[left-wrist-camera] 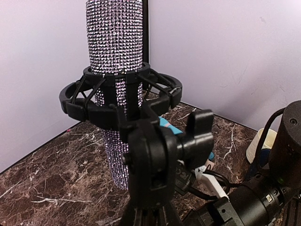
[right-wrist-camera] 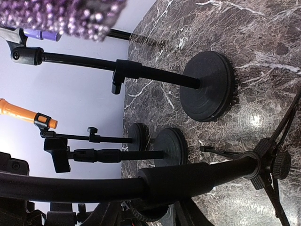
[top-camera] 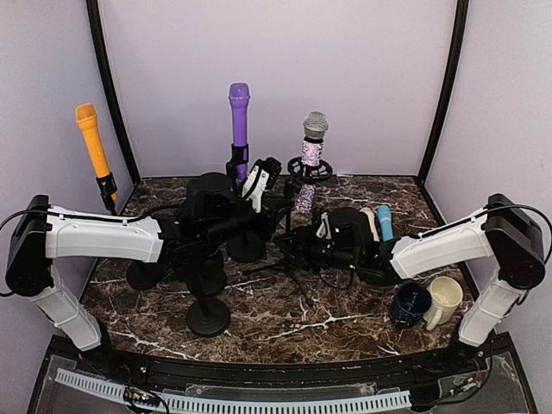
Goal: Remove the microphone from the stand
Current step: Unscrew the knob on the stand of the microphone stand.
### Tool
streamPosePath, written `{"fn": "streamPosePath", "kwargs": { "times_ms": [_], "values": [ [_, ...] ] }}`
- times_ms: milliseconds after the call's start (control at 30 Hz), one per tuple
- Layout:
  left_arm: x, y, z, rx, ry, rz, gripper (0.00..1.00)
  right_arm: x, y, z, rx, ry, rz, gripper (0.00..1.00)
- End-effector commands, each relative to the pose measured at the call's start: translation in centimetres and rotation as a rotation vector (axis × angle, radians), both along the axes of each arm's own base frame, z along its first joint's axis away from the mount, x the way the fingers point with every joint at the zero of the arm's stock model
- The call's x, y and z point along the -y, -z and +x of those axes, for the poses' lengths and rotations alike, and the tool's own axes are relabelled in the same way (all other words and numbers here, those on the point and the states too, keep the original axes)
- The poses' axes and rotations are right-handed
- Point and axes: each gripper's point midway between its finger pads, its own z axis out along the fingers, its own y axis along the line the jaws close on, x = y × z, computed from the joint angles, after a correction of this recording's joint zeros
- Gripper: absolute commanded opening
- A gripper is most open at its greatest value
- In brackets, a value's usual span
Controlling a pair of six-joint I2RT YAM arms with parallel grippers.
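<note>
The glitter-covered microphone (top-camera: 312, 153) with a silver mesh head stands upright in a black shock mount (top-camera: 309, 170) on a tripod stand (top-camera: 291, 259) at the table's middle. My left gripper (top-camera: 263, 179) is close against the stand's swivel clamp (left-wrist-camera: 157, 155), just left of the mount. The clamp fills the left wrist view and hides my fingers, and the microphone (left-wrist-camera: 115, 42) rises right behind it. My right gripper (top-camera: 321, 235) is low down, closing around the stand pole (right-wrist-camera: 188, 181), which crosses the right wrist view.
A purple microphone (top-camera: 239, 112) and an orange one (top-camera: 93, 138) stand on round-base stands at back and left. An empty stand base (top-camera: 208, 316) is in front. Blue and cream microphones (top-camera: 384, 222) lie right of centre. Two mugs (top-camera: 427, 302) stand at front right.
</note>
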Motion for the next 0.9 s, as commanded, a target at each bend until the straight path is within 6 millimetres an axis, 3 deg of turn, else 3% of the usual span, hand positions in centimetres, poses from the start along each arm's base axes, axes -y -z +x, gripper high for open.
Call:
{"fn": "streamPosePath", "kwargs": {
  "times_ms": [0,667,867],
  "values": [
    [0.9,-2.0,-0.8,0.032,0.032,-0.067,0.00,-0.8,-1.7,0.7,0.036,0.024,0.049,0.36],
    [0.8,-1.2,-0.9,0.031,0.032,-0.045,0.00,1.7,-1.3,1.5,0.042,0.145,-0.124,0.01],
    [0.8,-1.0,-1.1,0.029,0.041,-0.043,0.00,2.3,-1.2,1.6,0.057,0.185,-0.242,0.00]
  ]
}}
